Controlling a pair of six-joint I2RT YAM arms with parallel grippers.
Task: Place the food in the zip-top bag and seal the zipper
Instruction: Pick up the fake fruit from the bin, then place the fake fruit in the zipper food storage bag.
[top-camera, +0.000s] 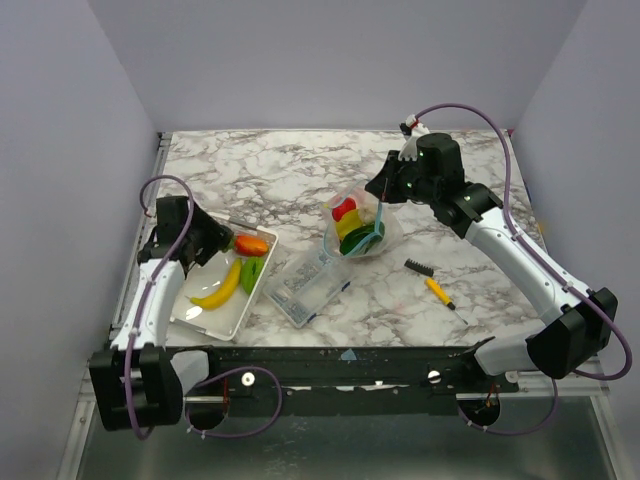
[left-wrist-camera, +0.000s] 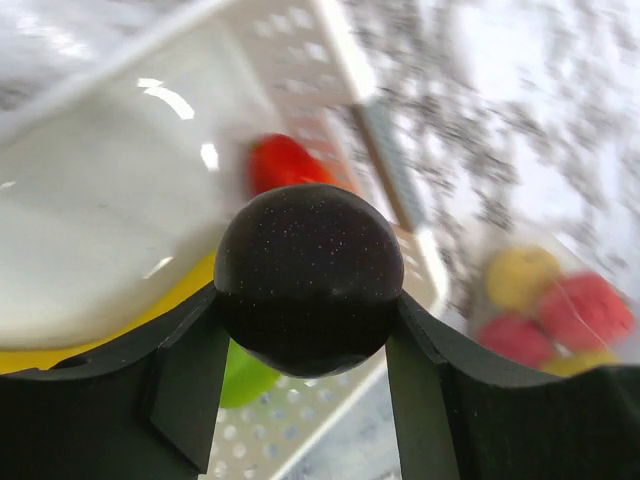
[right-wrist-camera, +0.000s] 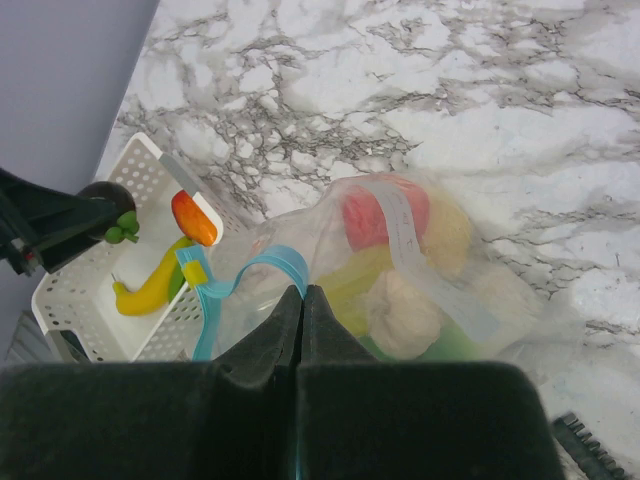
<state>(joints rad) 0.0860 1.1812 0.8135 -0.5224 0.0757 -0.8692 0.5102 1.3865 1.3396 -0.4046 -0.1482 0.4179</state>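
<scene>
My right gripper is shut on the light blue zipper of the zip-top bag and holds its mouth up. Red, yellow, white and green food lies inside the bag. My left gripper is shut on a dark round toy fruit just above the white tray. A banana, a green piece and an orange-red piece lie in the tray.
A clear rigid box lies between the tray and the bag. A black brush and a yellow-handled screwdriver lie right of the bag. Purple walls stand on the left, back and right sides of the marble table.
</scene>
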